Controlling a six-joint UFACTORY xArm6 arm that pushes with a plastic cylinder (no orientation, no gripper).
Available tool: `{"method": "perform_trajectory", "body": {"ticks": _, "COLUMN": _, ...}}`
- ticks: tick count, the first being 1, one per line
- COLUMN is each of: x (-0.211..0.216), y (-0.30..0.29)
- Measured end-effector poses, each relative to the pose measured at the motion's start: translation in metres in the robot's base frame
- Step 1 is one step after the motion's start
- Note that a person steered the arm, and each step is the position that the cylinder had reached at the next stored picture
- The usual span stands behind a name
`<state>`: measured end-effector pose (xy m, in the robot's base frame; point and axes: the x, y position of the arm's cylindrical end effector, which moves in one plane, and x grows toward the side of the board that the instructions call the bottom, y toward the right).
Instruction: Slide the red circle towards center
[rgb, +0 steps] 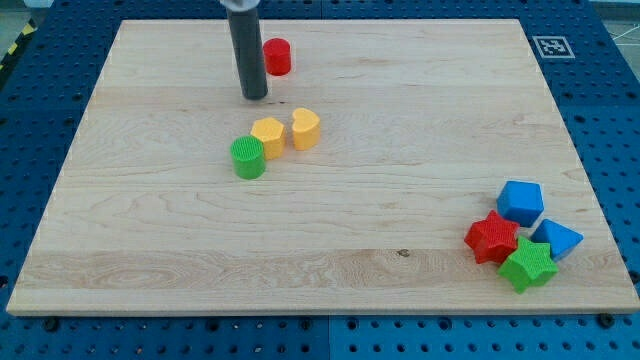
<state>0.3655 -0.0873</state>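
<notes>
The red circle (277, 56) is a short red cylinder near the view's top, left of the middle of the wooden board (400, 120). My rod comes down from the top edge, and my tip (255, 97) rests on the board just below and to the left of the red circle, a small gap apart from it. Below my tip sit a yellow hexagon (268, 136), a yellow heart (306, 128) and a green circle (247, 157), close together.
At the view's bottom right a cluster holds a blue pentagon-like block (521, 202), a blue triangle-like block (556, 240), a red star (492, 238) and a green star (528, 264). A marker tag (553, 46) sits off the board's top right corner.
</notes>
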Motion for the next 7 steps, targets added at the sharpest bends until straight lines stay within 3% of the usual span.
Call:
{"method": "perform_trajectory", "body": {"ticks": 2, "x": 0.015, "y": -0.04}}
{"method": "perform_trajectory", "body": {"ticks": 3, "x": -0.027, "y": -0.052}}
{"method": "perform_trajectory", "body": {"ticks": 5, "x": -0.155, "y": -0.054}}
{"method": "perform_trajectory", "body": {"ticks": 7, "x": -0.173, "y": -0.044}}
